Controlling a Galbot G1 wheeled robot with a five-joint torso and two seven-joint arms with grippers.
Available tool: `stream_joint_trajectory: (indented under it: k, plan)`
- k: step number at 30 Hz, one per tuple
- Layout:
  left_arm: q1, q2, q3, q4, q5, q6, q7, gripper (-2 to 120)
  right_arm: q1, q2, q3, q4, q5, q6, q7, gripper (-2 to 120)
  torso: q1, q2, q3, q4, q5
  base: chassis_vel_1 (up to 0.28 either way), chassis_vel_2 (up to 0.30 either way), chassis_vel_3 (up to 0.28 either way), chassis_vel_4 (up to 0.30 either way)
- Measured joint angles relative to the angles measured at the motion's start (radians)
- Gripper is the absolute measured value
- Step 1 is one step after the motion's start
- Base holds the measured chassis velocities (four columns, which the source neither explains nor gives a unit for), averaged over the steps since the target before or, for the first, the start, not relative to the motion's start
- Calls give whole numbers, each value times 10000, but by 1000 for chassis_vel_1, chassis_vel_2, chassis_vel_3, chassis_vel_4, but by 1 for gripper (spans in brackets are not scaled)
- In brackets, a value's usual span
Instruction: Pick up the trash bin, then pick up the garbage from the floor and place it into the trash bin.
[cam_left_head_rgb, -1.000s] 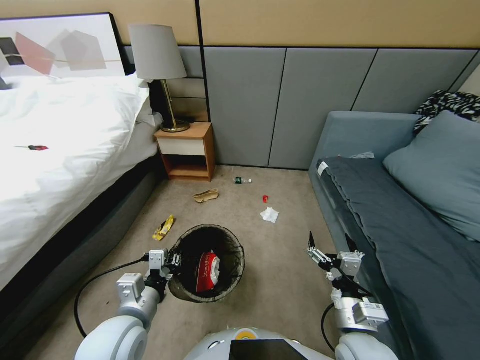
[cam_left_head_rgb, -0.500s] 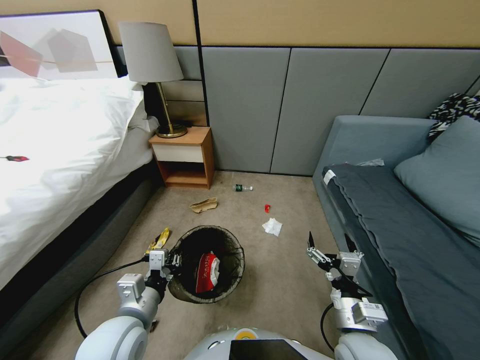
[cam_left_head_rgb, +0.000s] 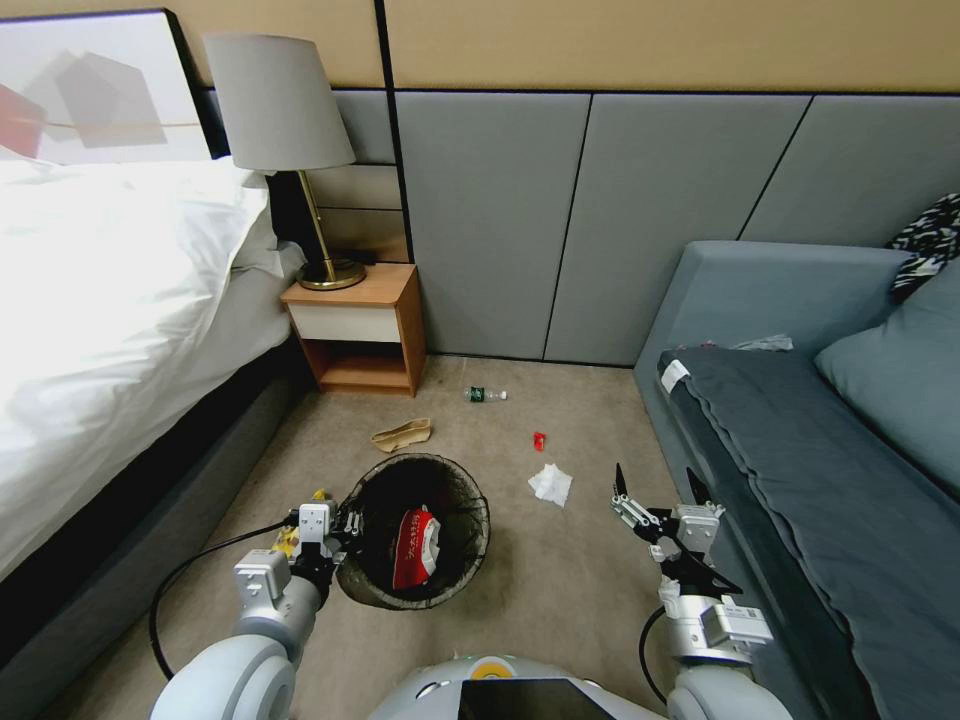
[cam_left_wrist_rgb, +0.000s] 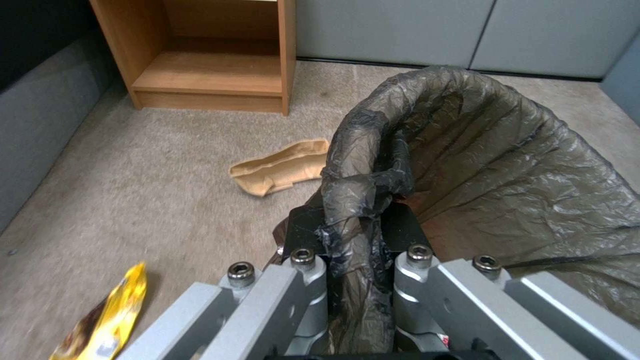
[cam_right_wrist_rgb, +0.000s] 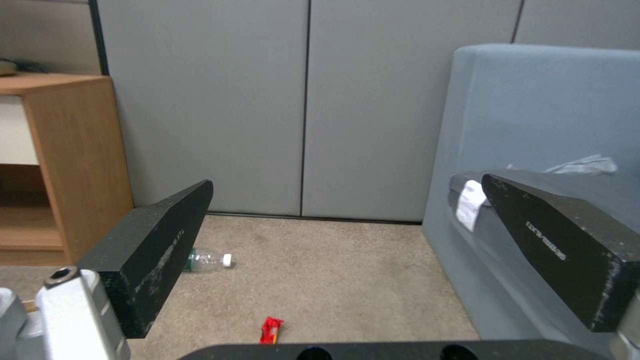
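The left gripper (cam_left_head_rgb: 345, 522) is clamped on the rim of the trash bin (cam_left_head_rgb: 413, 528), its fingers (cam_left_wrist_rgb: 303, 280) pinching the dark bag liner (cam_left_wrist_rgb: 467, 165) folded over the edge; the bin sits on the carpet (cam_left_head_rgb: 570, 570) just ahead of the robot, a red-and-white wrapper (cam_left_head_rgb: 414, 546) lying inside it. The right gripper (cam_left_head_rgb: 655, 490) hovers empty above the carpet close beside the sofa (cam_left_head_rgb: 800, 450), its black fingers (cam_right_wrist_rgb: 150, 250) spread well apart. Garbage lies scattered across the floor: a white paper scrap (cam_left_head_rgb: 551, 484) between the bin and the sofa; a small red wrapper (cam_left_head_rgb: 539, 440) just beyond it; a small clear bottle (cam_left_head_rgb: 484, 394) near the foot of the wall panels (cam_left_head_rgb: 560, 220); a brown cardboard piece (cam_left_head_rgb: 402, 435) beyond the bin's far rim, toward the nightstand (cam_left_head_rgb: 352, 326); a yellow wrapper (cam_left_wrist_rgb: 100, 320) on the carpet beside the left gripper, on the bed side. The bed (cam_left_head_rgb: 110, 320) runs along the left edge of the carpet; a lamp (cam_left_head_rgb: 285, 140) stands on the nightstand top, at the corner by the wall.
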Motion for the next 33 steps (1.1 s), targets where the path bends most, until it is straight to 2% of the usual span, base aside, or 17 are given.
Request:
stream_joint_trajectory:
  k: [12,21,25,28,29,31,33]
  plan:
    - [141,-43,-60,0,3,2,-4,7,27,-87,-136,-69,62,72,75,100,2,-1,1,2,-1,-162,163,170,-174]
    - [174,-21,-97,0,-37,3,-9,7,182,-244,-23,-247,250,-129,64,100,-1,0,0,0,0,-36,39,33,-38]
    - [227,52,-109,0,-96,9,-19,7,567,-528,327,-477,634,-786,-201,100,0,0,-1,0,-1,0,0,0,0]
    - [325,114,-116,0,-265,82,-70,7,1190,-739,947,-1014,1179,-1881,-1105,100,0,0,0,-2,2,0,0,0,0]
    - [325,114,-116,0,-265,82,-70,7,1190,-739,947,-1014,1179,-1881,-1105,100,0,0,0,-2,2,0,0,0,0]
    - [361,215,-194,0,-441,140,-135,7,1446,-1330,984,-1324,1864,-2410,-1124,100,0,0,0,3,3,0,0,0,0]
    - [382,260,-238,0,-502,158,-160,7,1504,-1570,980,-1428,2115,-2532,-1123,100,0,0,0,-1,3,0,0,0,0]
